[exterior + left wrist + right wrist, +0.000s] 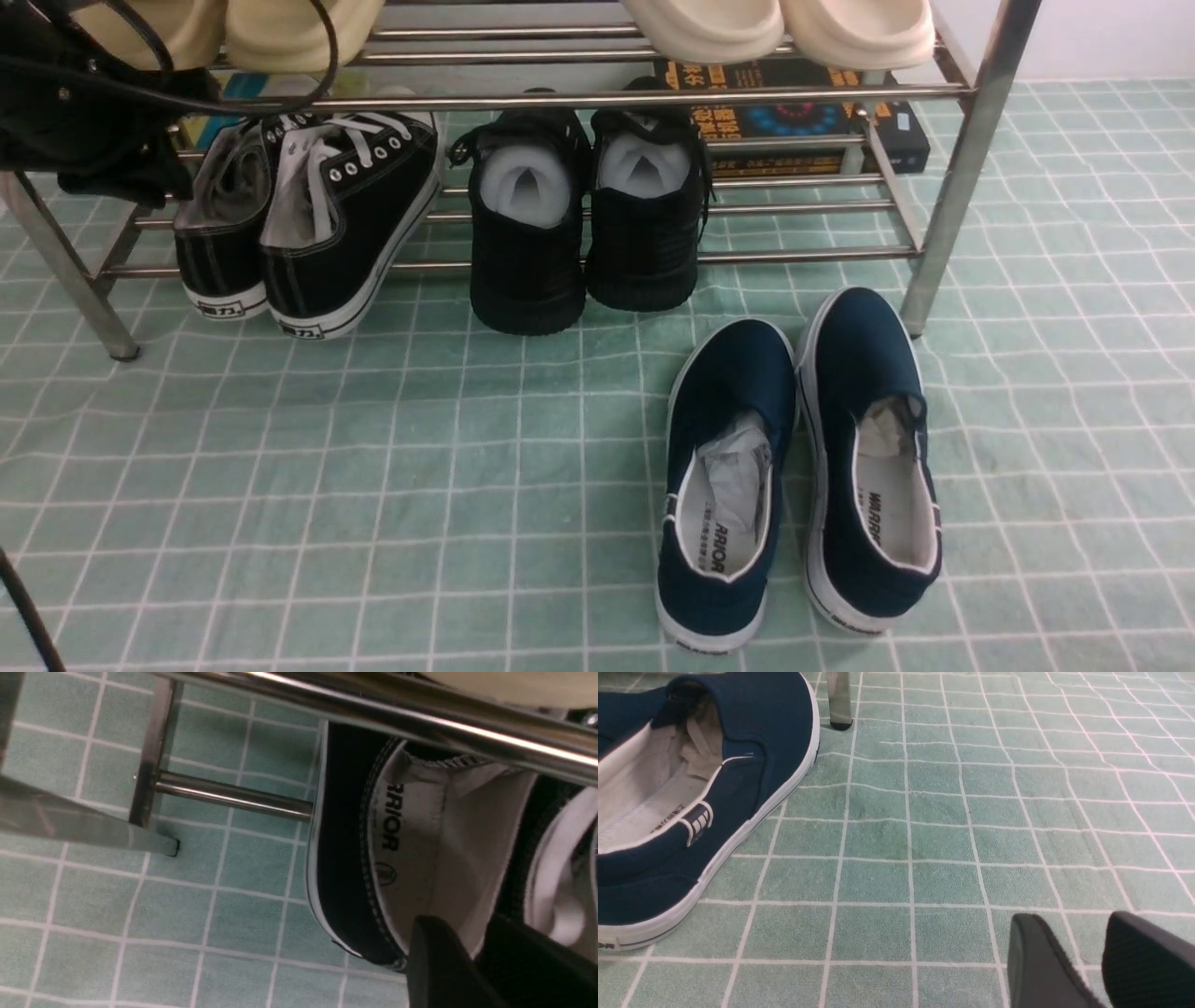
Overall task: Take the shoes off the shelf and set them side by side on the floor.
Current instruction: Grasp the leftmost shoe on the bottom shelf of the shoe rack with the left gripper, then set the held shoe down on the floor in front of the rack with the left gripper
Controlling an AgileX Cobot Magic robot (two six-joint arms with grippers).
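The two black canvas shoes stand heel-out at the left of the shelf's (653, 93) lower tier. The left shoe (219, 233) is upright and the right shoe (345, 215) leans toward the right. My left arm (93, 121) reaches in above them from the upper left. In the left wrist view my left gripper (467, 938) straddles the inner side wall of the left shoe (355, 858), with one finger (434, 961) inside its opening, and it is partly open. My right gripper (1078, 938) hangs open over the bare floor (924, 835).
Two all-black sneakers (527, 233) sit mid-shelf, heels out over the floor (373, 485). Navy slip-ons (728, 485) lie side by side on the floor at front right, by the shelf's right leg (952, 187). Cream slippers (700, 28) fill the top tier. A dark box (803, 121) lies behind.
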